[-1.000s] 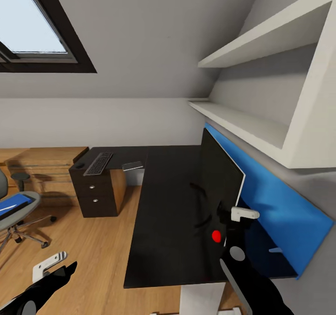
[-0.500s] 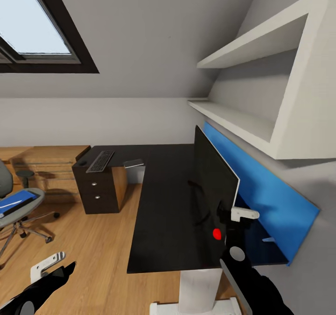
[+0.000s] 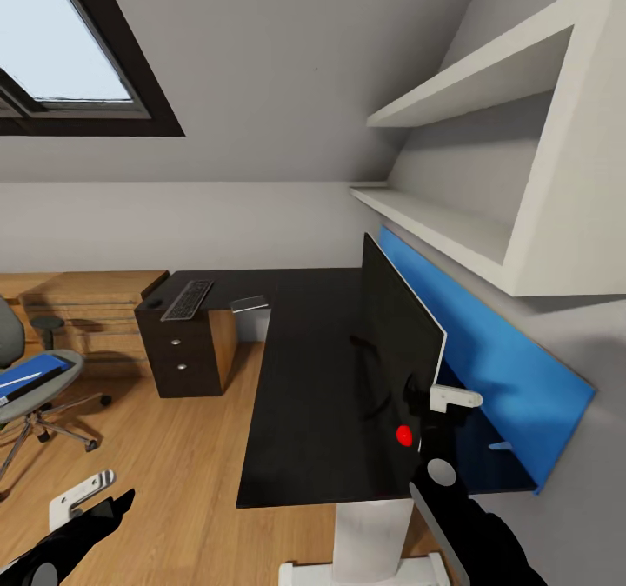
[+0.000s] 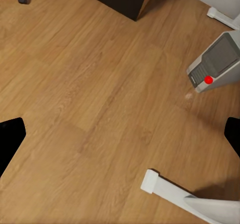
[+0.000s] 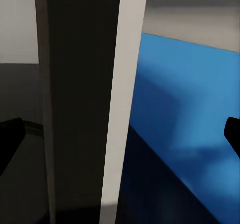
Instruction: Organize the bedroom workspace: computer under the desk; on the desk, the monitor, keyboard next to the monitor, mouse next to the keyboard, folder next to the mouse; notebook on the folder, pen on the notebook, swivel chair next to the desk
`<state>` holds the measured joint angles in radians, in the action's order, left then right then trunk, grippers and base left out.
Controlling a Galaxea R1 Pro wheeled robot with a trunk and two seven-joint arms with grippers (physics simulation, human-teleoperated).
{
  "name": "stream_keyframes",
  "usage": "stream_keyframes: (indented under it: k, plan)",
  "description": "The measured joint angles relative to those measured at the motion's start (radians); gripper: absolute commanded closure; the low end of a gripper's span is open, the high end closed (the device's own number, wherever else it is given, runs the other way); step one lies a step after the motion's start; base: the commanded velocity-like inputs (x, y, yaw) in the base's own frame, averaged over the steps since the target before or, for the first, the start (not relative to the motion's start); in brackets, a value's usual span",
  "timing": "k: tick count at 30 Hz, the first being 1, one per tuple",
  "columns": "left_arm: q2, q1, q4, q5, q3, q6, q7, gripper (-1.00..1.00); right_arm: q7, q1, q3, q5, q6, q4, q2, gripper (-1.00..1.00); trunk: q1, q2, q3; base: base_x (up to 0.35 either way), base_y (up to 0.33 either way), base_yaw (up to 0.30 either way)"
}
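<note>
Nowhere is any readable writing, brand or label showing. One monitor [image 3: 402, 342] is standing upright near the desk's [image 3: 304, 412] right edge, just in front of the blue back panel [image 3: 487, 351]. The right gripper [image 3: 435, 408] is sitting at the monitor's near edge — in the right wrist view its two dark fingertips [image 5: 11, 139] are standing wide apart with the monitor's white-edged side [image 5: 125, 99] between them, not visibly touching. One keyboard [image 3: 187, 300] is lying at the desk's far left end, above a drawer unit [image 3: 183, 351] with two knobs. One swivel chair [image 3: 30, 377] is standing on the wooden floor [image 4: 100, 94], well apart from the desk, carrying one blue folder [image 3: 30, 370]. The left gripper [image 3: 83, 495] is hanging over the floor, fingers spread — one computer [image 4: 215, 64] with a red dot is standing on the floor.
</note>
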<state>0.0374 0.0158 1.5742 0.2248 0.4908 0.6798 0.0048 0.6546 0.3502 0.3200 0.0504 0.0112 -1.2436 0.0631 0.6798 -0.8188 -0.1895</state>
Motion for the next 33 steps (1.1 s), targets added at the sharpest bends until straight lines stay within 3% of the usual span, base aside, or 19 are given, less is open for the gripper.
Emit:
stream_keyframes:
  k: [19,33]
  plan:
    - [0.0,0.0,0.0,0.0,0.001,0.0,-0.001,-1.0,0.0,0.0,0.0,0.0,0.0,0.0,0.0,-1.0,0.0,0.0,0.0,-0.006,-0.033,0.0]
    - [0.0,0.0,0.0,0.0,0.001,0.0,0.0,-1.0,-0.008,0.0,0.002,0.0,0.0,0.001,0.0,-1.0,0.001,0.0,0.0,-0.246,0.159,0.0]
